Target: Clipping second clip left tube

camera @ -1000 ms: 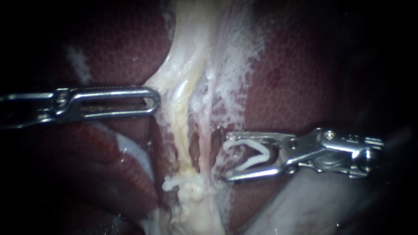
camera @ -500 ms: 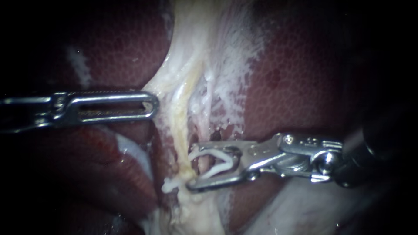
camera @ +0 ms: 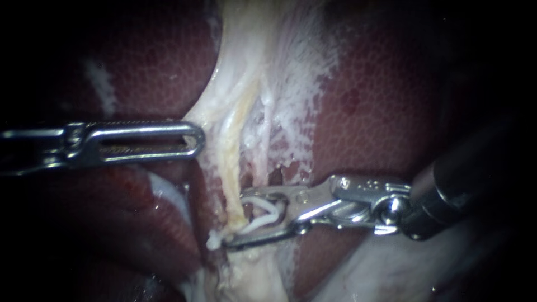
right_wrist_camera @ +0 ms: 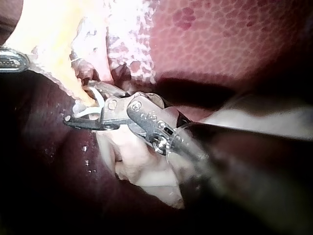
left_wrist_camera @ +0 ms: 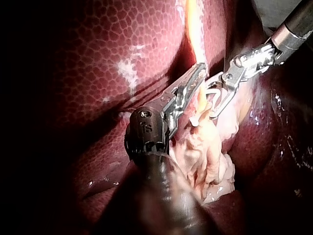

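Observation:
The yellowish left tube [camera: 230, 168] runs down the middle of the endoscope view, and a thinner pink tube [camera: 267, 131] lies just to its right. My right instrument [camera: 234, 219] comes in from the right. Its jaws stand apart on either side of the left tube, and a white clip [camera: 263, 215] is seated between them, touching both. Another white clip [camera: 213, 241] pokes out at the lower jaw's tip. My left instrument [camera: 197, 137] is shut on the edge of the pale tissue [camera: 215, 120] beside the tube. The right wrist view shows the same straddle by my right instrument [right_wrist_camera: 78, 100].
Dark red liver [camera: 380, 112] lies on both sides of the pale strands. Pale smooth tissue [camera: 391, 268] sits under my right instrument's shaft. In the left wrist view, my left instrument [left_wrist_camera: 199, 71] and my right instrument [left_wrist_camera: 211, 100] stand close together at the tube.
My right instrument has moved left and slightly down with its white clip, from beside the tubes to straddling the left tube. My left instrument has stayed in place.

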Motion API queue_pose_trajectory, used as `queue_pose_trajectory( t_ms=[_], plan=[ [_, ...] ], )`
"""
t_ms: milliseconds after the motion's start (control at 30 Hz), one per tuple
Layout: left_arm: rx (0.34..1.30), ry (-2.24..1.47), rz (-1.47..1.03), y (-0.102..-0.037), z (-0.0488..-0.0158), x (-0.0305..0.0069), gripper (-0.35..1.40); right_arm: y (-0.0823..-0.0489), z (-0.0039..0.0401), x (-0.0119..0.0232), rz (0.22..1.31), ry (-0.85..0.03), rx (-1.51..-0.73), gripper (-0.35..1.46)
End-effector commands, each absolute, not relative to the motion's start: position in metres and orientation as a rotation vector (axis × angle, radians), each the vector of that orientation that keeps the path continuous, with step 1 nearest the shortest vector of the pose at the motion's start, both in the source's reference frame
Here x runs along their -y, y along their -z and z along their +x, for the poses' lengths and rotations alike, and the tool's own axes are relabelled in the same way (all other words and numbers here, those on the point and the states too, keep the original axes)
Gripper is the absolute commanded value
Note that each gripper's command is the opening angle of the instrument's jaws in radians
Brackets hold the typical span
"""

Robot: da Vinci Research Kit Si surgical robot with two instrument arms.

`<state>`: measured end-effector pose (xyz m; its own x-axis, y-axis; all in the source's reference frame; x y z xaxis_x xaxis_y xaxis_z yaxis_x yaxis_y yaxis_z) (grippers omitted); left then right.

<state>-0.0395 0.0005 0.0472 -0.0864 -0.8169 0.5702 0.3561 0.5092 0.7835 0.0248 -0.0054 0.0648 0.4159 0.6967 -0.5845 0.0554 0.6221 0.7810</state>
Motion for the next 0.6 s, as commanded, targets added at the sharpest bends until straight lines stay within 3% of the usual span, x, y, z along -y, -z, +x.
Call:
queue_pose_trajectory(
  t_ms=[33,600],
  plan=[
    [1.321,1.033,0.451,-0.0473,-0.0395,-0.0004,-0.35,-0.0649,0.0250,0.0055,0.833,-0.465,-1.081,0.54],
    [1.321,1.032,0.450,-0.0475,-0.0396,-0.0003,-0.35,-0.0647,0.0266,0.0064,0.883,-0.457,-1.085,0.48]
  ],
)
